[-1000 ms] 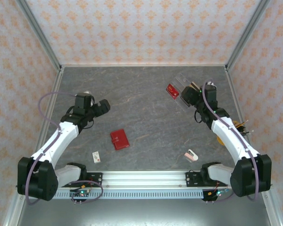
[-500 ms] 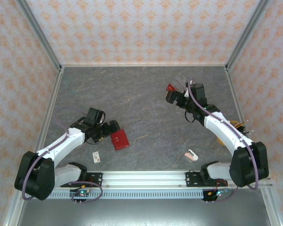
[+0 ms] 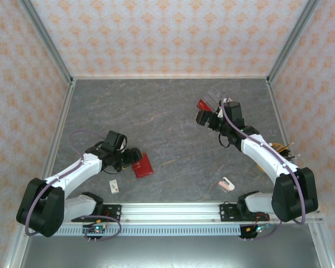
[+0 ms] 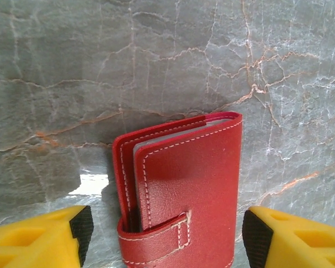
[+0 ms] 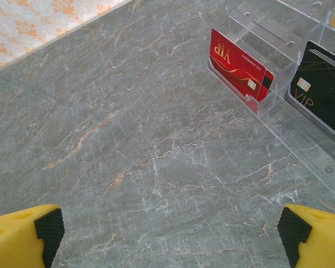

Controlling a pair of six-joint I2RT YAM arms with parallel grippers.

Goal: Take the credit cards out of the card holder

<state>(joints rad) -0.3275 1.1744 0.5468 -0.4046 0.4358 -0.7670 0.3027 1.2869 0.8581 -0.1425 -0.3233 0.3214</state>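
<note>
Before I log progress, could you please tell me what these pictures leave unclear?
- Left wrist view: red leather-like bifold wallet is closed, so its cover hides any cards; the frame edge cuts off its bottom.
- Top view: small white card, print too small to read.
- Right wrist view: black VIP card, cut by the right edge.

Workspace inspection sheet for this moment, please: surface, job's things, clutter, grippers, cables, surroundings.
Surface: grey marbled table top, dry and flat.
Job's things: red card holder lying flat, folded shut, strap fastened; pale inner edges show along one side.
Clutter: clear stand holding a red card and a black card; small white card near the left base; pinkish item near the right base.
Grippers: left gripper open, astride the card holder's strap end; right gripper open over bare table beside the clear stand.
Cables: left purple cable and right purple cable loop along the arms.
Surroundings: orange-patterned walls; metal rail at the near edge.
</note>
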